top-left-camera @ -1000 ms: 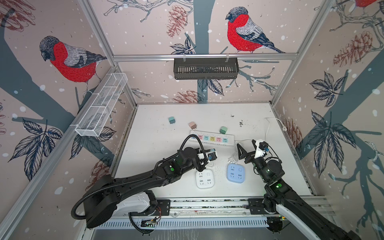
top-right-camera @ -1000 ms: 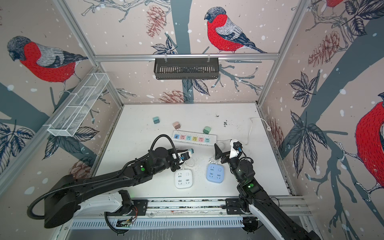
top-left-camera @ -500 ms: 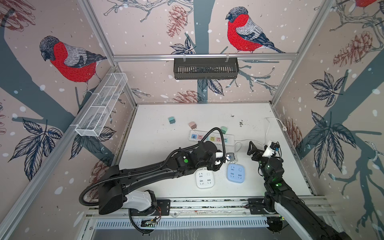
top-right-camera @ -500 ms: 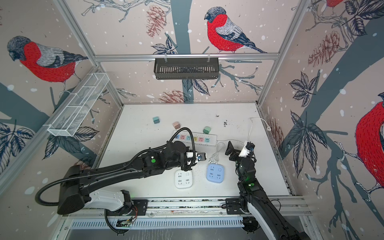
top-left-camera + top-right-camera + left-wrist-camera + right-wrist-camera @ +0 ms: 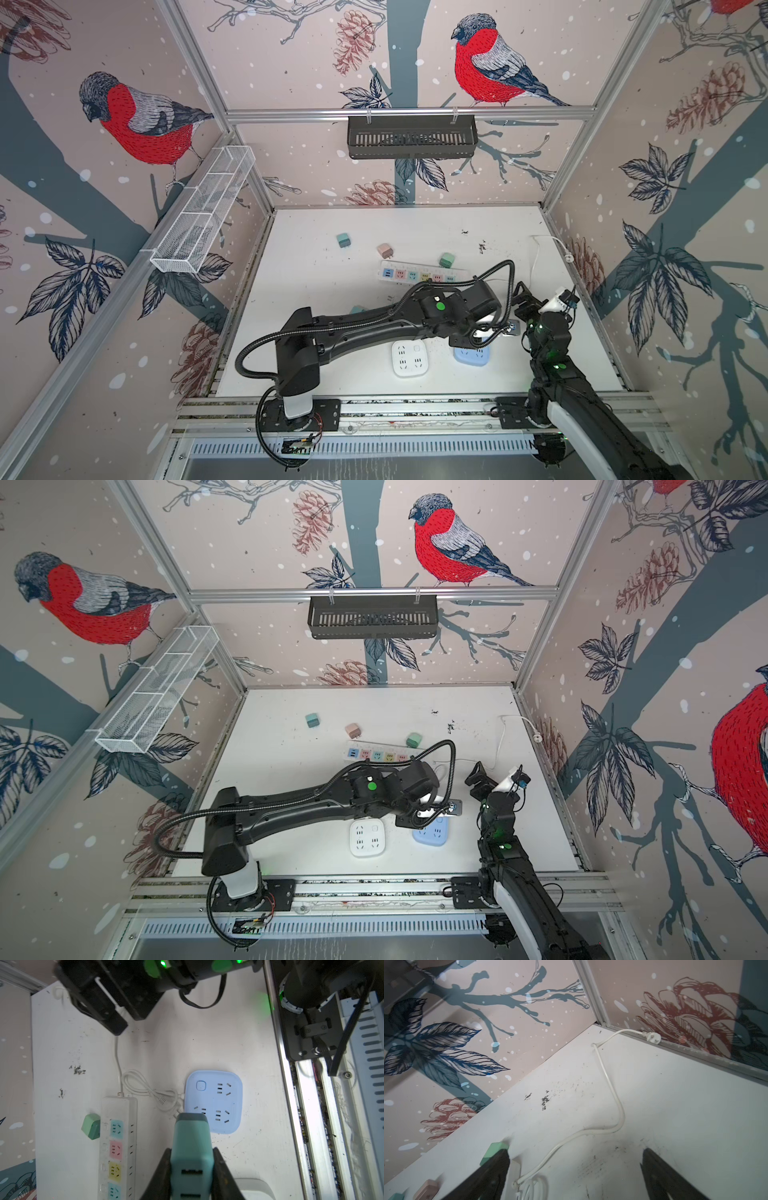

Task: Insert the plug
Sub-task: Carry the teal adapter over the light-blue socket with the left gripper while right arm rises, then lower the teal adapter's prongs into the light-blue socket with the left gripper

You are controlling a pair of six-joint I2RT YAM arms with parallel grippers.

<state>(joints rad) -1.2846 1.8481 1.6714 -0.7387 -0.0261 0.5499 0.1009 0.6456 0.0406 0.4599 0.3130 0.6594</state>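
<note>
In the left wrist view, the plug [image 5: 191, 1138] is seen clamped between the jaws of the left gripper [image 5: 191, 1149], which is closed tight on its two sides. Over the last second the left arm has been swung rightward, away from the white socket block [image 5: 409, 358], and the plug is now held above the near corner of the blue socket block [image 5: 214, 1101]. It is not touching the block, though the prongs are hidden. The carrying step is judged to be under way; lining up and pressing down are still left.

The right gripper [image 5: 575, 1153] has been drawn back toward the side wall; its jaws are spread wide and nothing is held in them.

The plug is a small teal box of matte plastic with rounded edges, a darker band at its far end and two narrow slots on its upper face. The blue block is a smooth, pale, rounded square with a soft-cornered button and three groups of slots. Beside it a glossy white cable [image 5: 145, 1088] is looped, leading from the block, near a long white power strip [image 5: 117, 1147] with pastel socket faces. The table [image 5: 207, 1043] is white, scuffed and speckled.
</note>
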